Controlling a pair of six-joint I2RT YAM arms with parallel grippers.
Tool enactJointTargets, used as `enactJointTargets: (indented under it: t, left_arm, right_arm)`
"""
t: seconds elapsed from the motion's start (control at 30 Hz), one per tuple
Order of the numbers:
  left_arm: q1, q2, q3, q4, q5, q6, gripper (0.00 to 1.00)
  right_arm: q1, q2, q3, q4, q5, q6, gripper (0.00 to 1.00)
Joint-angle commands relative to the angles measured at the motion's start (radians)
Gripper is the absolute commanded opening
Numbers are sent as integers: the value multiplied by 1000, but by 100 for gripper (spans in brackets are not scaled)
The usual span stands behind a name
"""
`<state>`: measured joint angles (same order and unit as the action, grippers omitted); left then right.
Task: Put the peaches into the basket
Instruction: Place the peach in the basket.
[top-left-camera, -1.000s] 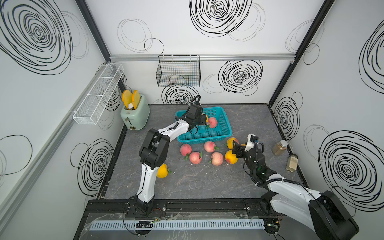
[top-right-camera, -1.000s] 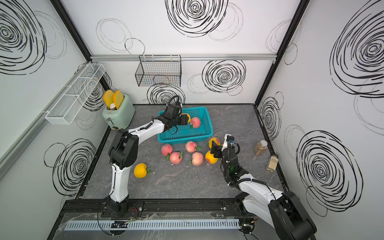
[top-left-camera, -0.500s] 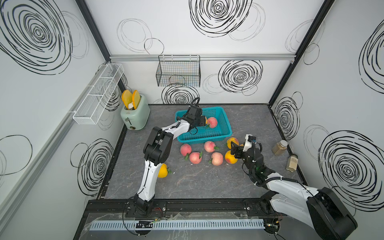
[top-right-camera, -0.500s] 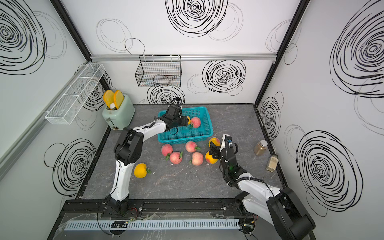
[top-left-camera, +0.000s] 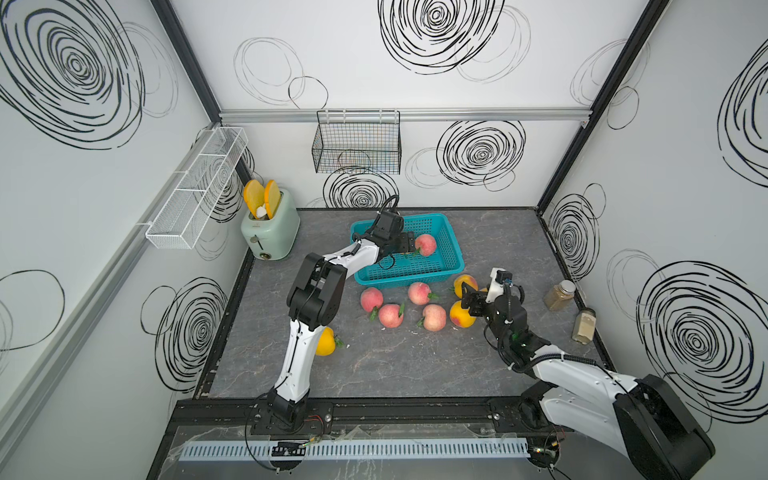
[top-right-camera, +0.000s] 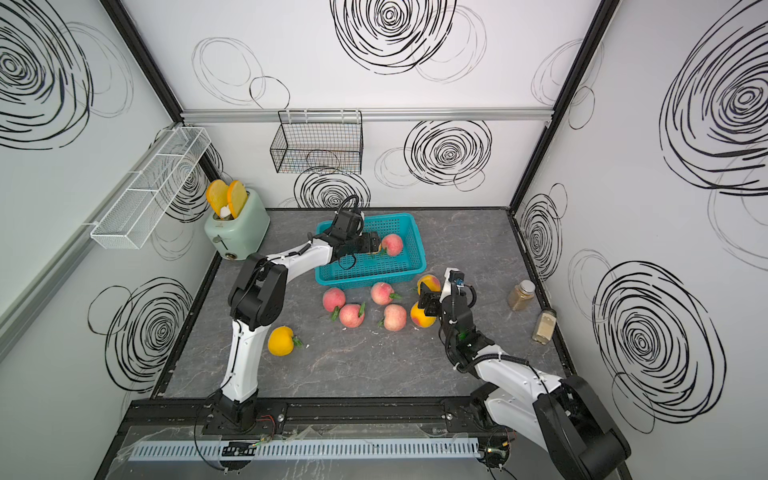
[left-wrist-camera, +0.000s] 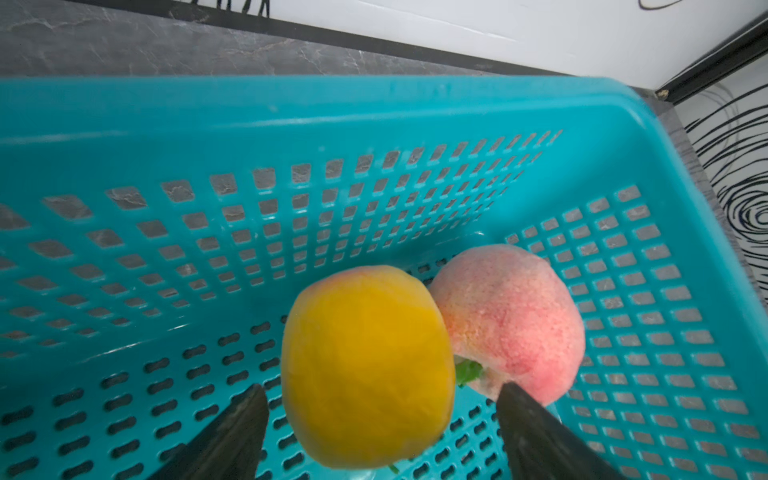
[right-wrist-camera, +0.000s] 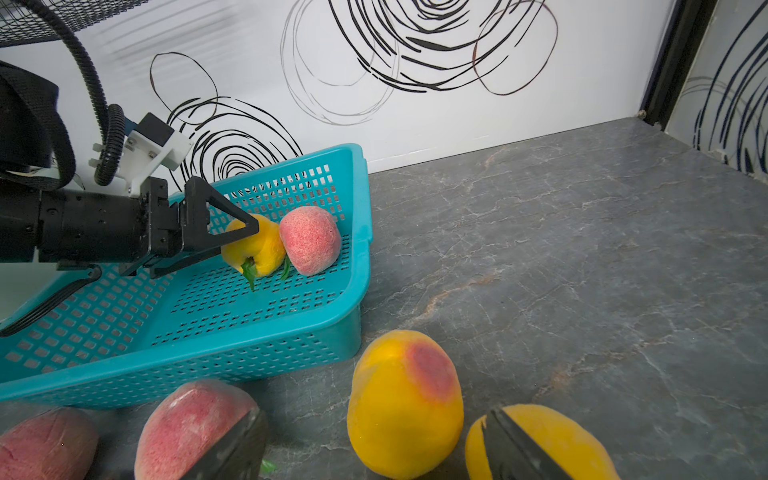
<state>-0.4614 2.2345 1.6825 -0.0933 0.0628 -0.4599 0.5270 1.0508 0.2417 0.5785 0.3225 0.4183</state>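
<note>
The teal basket (top-left-camera: 409, 277) stands on the grey surface (top-left-camera: 374, 374), near the middle of its back edge. The left gripper (left-wrist-camera: 380, 388) reaches in over the basket's left end with its claw spread. In the left wrist view both dark fingers (left-wrist-camera: 241, 428) stand clear of the yellow basket peach (left-wrist-camera: 368, 365) between them, with a gap on each side. This peach lies right against the pink basket peach (left-wrist-camera: 515, 316), which sits on the lattice floor toward the basket's right end. The yellow one rests on the floor too.

Just in front of the basket's front wall, four loose pink-red peaches (top-left-camera: 371, 299) (top-left-camera: 390, 316) (top-left-camera: 419, 293) (top-left-camera: 434, 317) lie close together at mid-surface. Two loose yellow-orange peaches (top-left-camera: 464, 284) (top-left-camera: 461, 313) lie at the right end of that group. The right gripper (top-left-camera: 467, 305) hangs low over these two with its claw spread wide and nothing pinched. In the right wrist view a blushed peach (right-wrist-camera: 405, 403) shows in the gap between its fingers, clear of both.

A lone yellow peach (top-left-camera: 326, 340) lies toward the left edge, partly hidden behind the left arm (top-left-camera: 299, 353). A green toaster (top-left-camera: 270, 235) holding orange toast slices occupies the back left corner, and two jars (top-left-camera: 561, 295) (top-left-camera: 583, 326) stand along the right edge
</note>
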Motion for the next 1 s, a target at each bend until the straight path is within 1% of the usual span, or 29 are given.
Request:
enactJointTargets:
  t: [0.0,0.33,0.57,0.8,0.97]
  left_arm:
    - [10,-70,-39,60,-1,-1,91]
    - [11,-135,-77,75,15,-2,90]
    - [13,-205,-139,93,8,-8,90]
    - [22,-330,-247,111,-4,0,91]
    - [45,-433,-351,122,16,21,91]
  right_arm:
    - [5,1,25,19,16,-1,85]
    - [5,8,30,17,10,-3,85]
    - [5,11,32,19,3,-1,85]
    - [4,5,34,7,14,-6,85]
    - [5,-1,38,-2,5,-9,85]
